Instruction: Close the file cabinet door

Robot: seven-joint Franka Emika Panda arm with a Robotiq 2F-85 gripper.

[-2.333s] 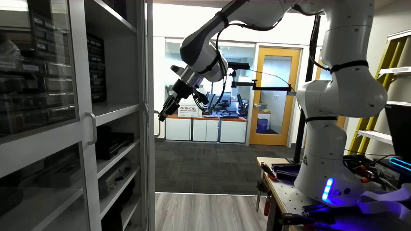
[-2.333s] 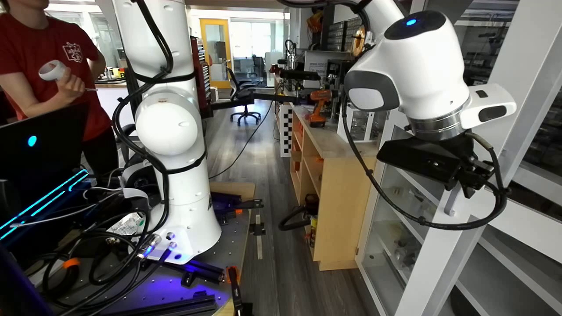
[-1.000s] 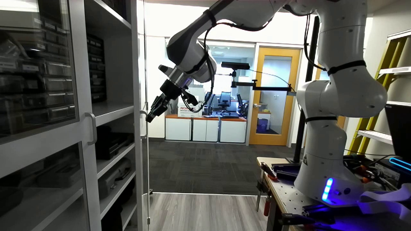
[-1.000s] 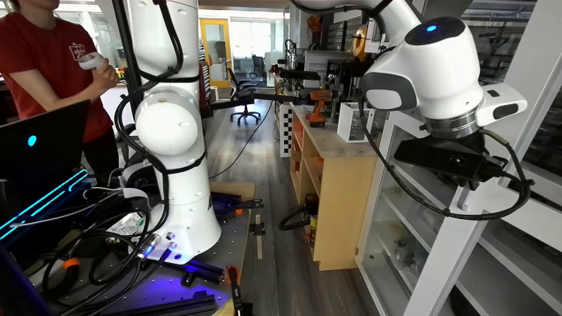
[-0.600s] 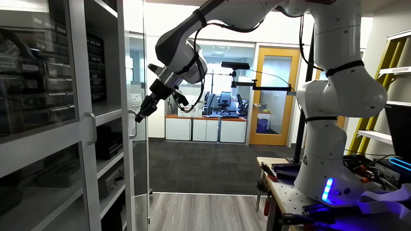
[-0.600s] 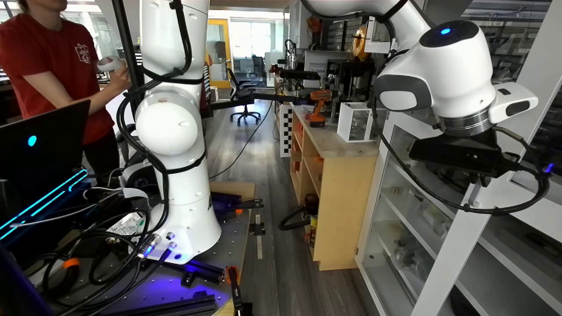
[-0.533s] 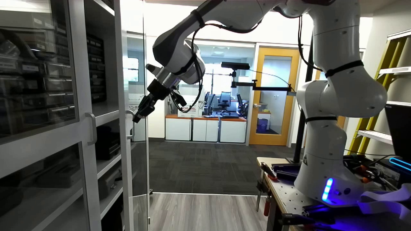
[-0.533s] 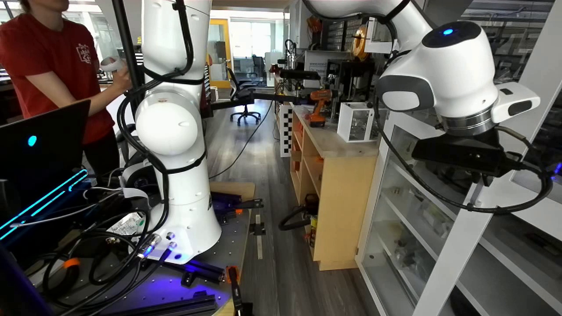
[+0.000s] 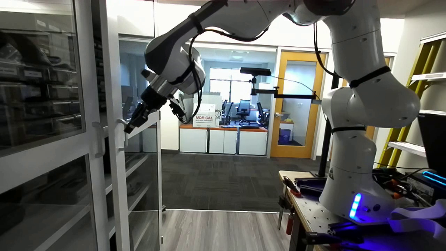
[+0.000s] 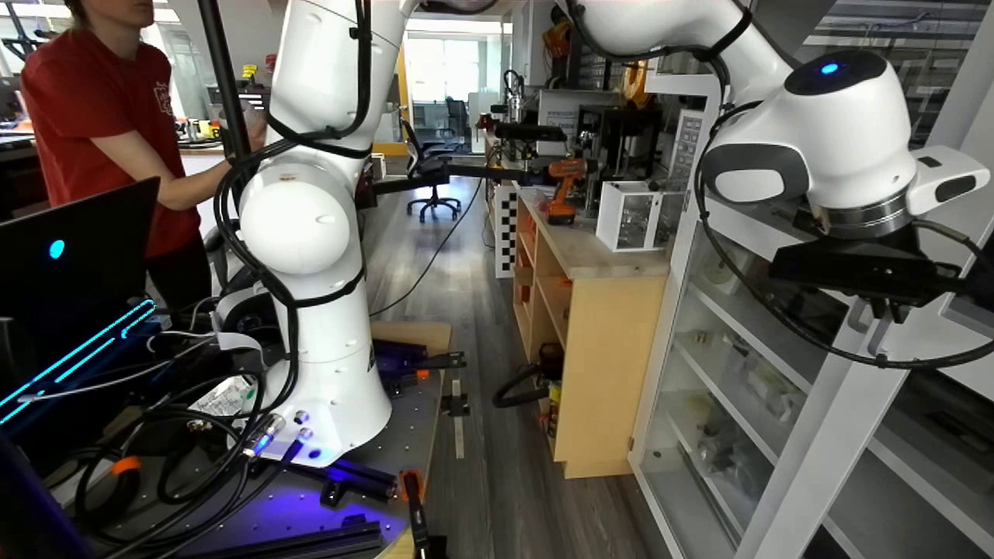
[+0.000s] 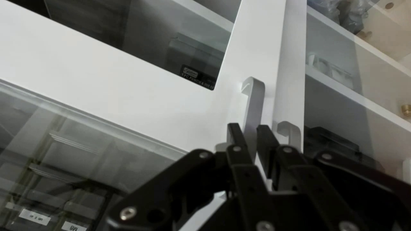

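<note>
- Carpet [image 9: 216,181], grey, meeting pale floorboards [image 9: 223,230].
- Work table [image 9: 306,216], bearing the arm [image 9: 369,104]; edge well apart from the file cabinet [image 9: 45,153].
- File cabinet door [image 9: 150,122]: ajar, gap beside the neighbouring door [image 9: 98,195].
- Gripper [image 11: 249,128]: jaws closed on the door's handle [image 11: 255,102].
- Yellow ladder [image 9: 407,148]; person in red [image 10: 109,132]: single exterior view each.
- Box [image 11: 196,57] lettered "PUNCH & DIE", behind glass: wrist view alone.

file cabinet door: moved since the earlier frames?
Yes. In an exterior view, the file cabinet door has swung toward picture left, now much closer to the neighbouring door's handle, which hasn't moved.
</note>
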